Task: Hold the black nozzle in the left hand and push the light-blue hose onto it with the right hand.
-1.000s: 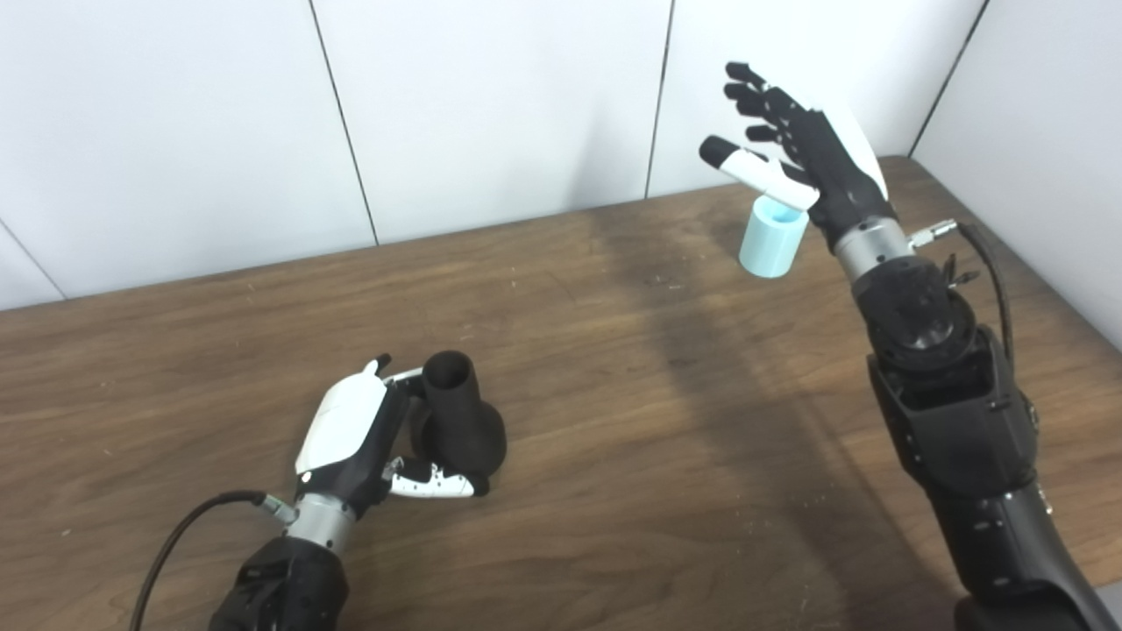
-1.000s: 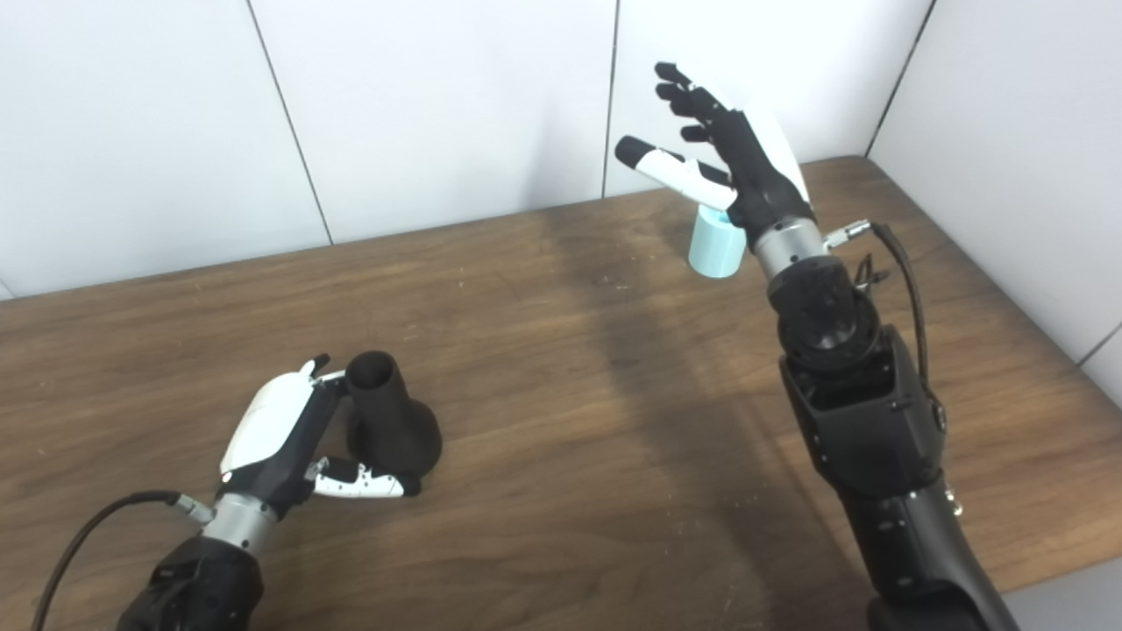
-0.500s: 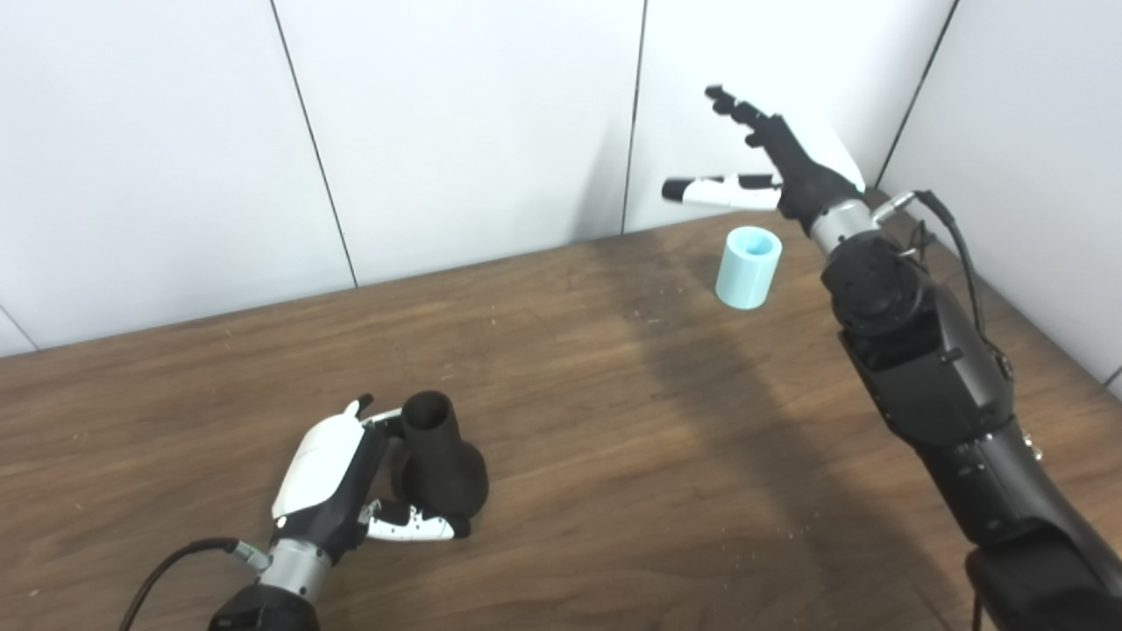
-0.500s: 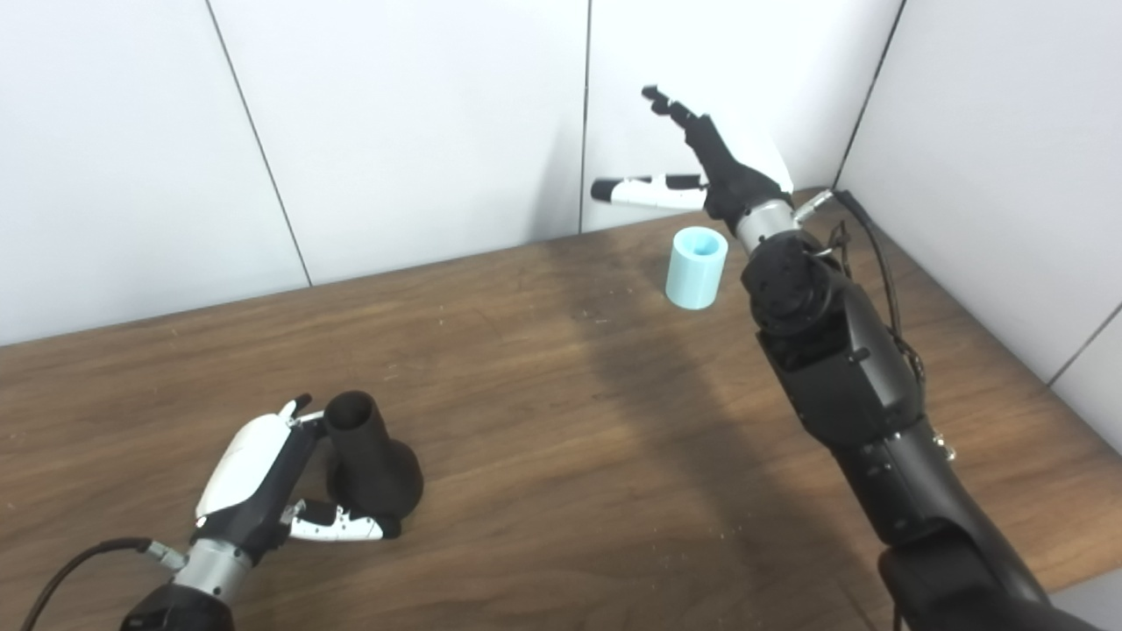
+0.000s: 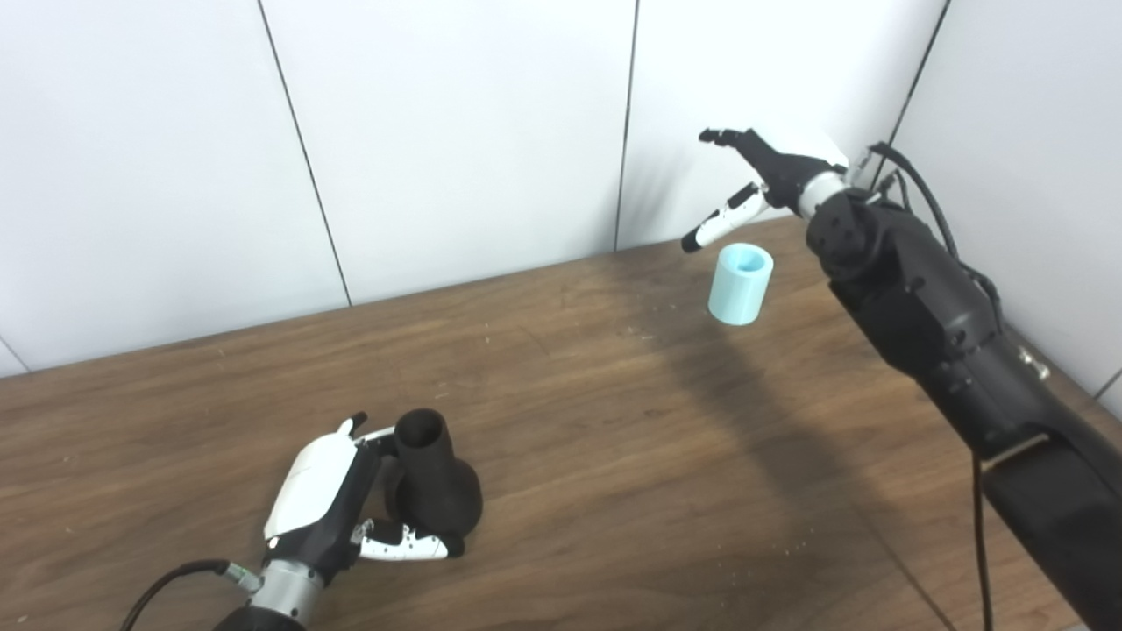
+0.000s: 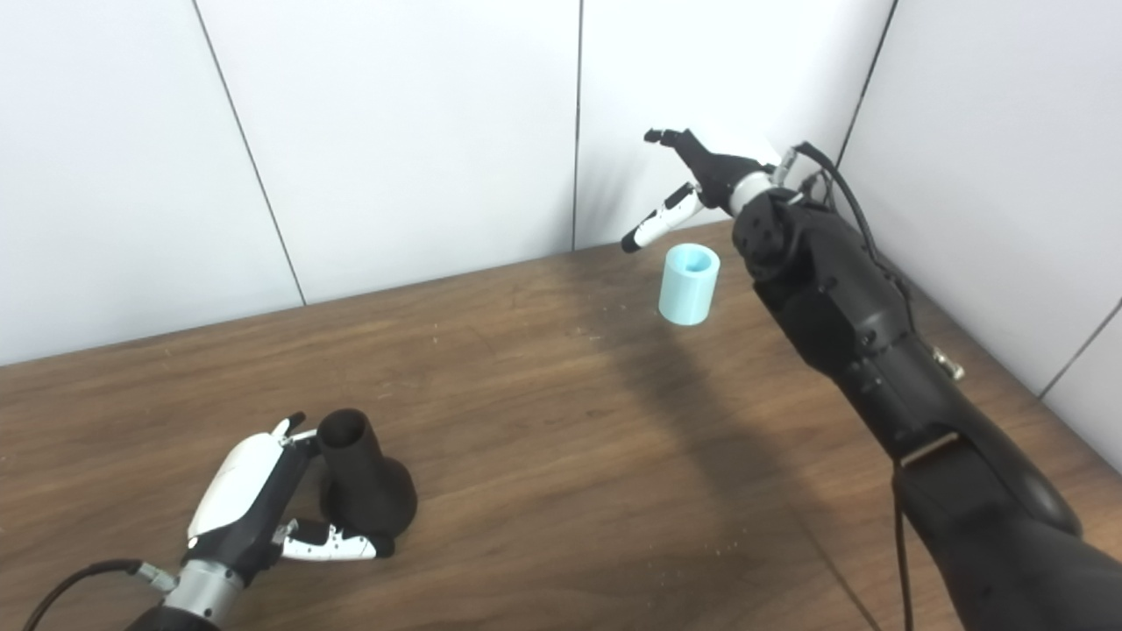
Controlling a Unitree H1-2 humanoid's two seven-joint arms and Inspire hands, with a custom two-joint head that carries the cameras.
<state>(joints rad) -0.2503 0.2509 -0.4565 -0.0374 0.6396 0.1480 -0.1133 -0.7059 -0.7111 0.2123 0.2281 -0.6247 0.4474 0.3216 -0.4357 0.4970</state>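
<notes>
The black nozzle (image 5: 436, 486) stands upright on the wooden table (image 5: 631, 456) at the near left, wide base down and open mouth up. My left hand (image 5: 323, 492) is shut on it, fingers behind the neck and thumb lying along the front of the base. The light-blue hose (image 5: 741, 285), a short tube, stands upright at the far right. My right hand (image 5: 771, 171) hovers open just above and behind it. Its fingers are spread toward the wall, and the thumb tip points down close to the hose's rim without touching it.
White wall panels (image 5: 456, 131) close off the back and right side of the table, close behind my right hand. Bare wood lies between the nozzle and the hose. A cable (image 5: 920, 188) loops off my right wrist.
The camera view has shifted. My right arm has stretched farther back and tipped forward over the hose, the thumb swinging down toward its rim. The left hand and nozzle stay as they were.
</notes>
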